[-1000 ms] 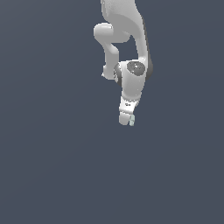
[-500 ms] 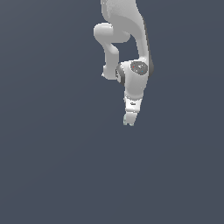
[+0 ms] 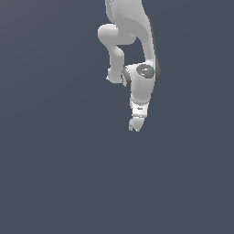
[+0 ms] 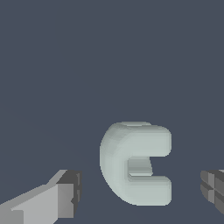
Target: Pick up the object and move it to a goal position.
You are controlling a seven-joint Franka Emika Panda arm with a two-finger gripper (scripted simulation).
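Here the end effector point(image 4: 138, 192) has its fingers point(image 4: 57, 199) spread apart on either side of the mint-green object point(image 4: 133, 162), which lies on the grey bench point(image 3: 55, 173) between them, untouched. This looks like the pre-grasp step; next, lowering slightly and closing squarely.

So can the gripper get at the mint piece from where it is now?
Probably yes. In the wrist view the piece lies between the open fingers, gaps either side, nothing blocking. The gripper sits right over it.
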